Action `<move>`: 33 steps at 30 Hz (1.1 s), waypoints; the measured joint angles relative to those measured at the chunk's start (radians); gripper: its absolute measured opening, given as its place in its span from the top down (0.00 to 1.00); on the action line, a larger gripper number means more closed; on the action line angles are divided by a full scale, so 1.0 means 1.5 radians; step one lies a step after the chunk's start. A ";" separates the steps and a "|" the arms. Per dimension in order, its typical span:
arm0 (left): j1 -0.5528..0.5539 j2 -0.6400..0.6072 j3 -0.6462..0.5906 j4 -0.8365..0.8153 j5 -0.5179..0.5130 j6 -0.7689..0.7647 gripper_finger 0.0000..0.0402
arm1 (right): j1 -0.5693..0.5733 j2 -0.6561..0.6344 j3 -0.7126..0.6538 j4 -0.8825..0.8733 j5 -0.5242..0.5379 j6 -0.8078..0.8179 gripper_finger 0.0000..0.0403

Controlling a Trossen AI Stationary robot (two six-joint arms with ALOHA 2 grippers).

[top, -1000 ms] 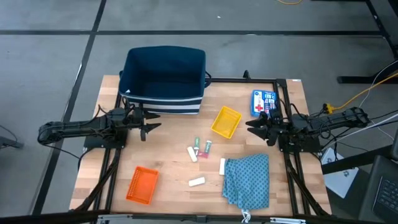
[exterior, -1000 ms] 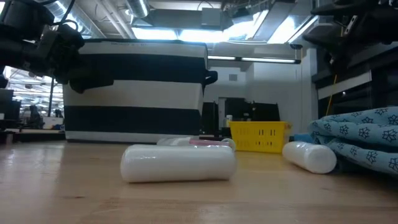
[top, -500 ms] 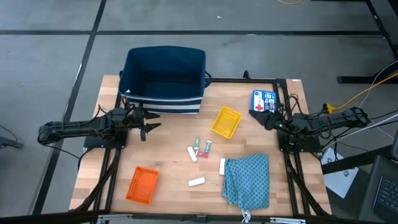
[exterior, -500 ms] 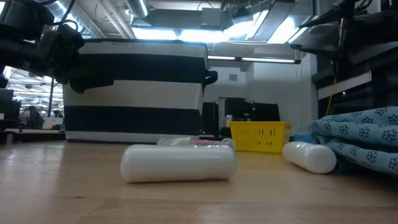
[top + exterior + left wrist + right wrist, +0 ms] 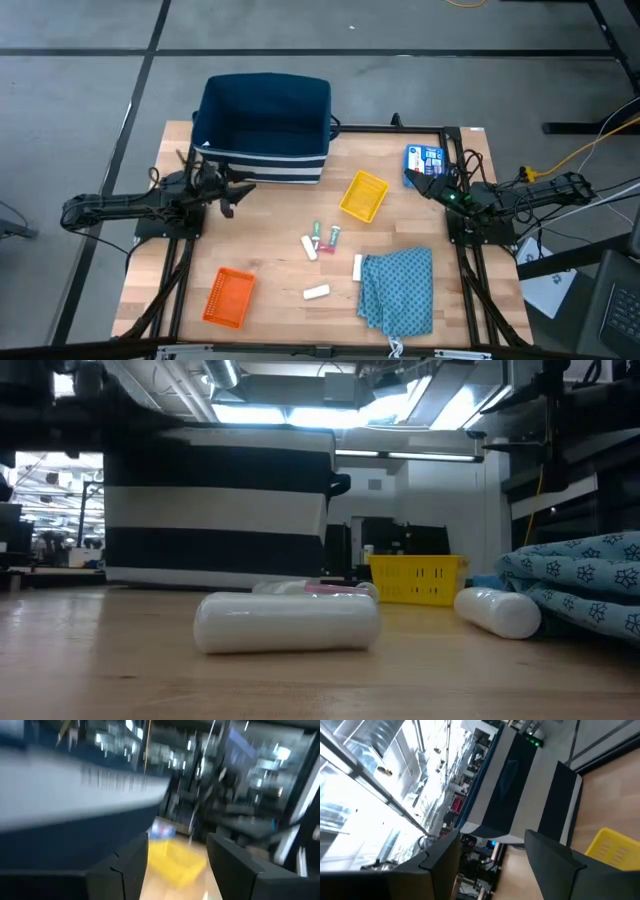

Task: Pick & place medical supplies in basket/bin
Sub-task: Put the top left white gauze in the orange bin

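rolls left of cloth, tubes before bin

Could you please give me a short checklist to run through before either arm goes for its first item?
1. Striped bin upright with its mouth open: ok.
2. White rolls and small tubes lying loose on the table, none stacked: ok.
3. Patterned cloth free of other items: not ok, a roll touches its edge.
4. Left end effector empty, fingers apart: ok.
5. Right end effector empty, fingers apart: ok.
6. Yellow tray and orange tray clear of the tubes: ok.
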 joint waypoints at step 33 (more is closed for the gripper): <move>-0.001 0.000 0.001 0.120 0.131 -0.306 0.51 | 0.000 0.019 0.000 -0.001 -0.014 -0.083 0.44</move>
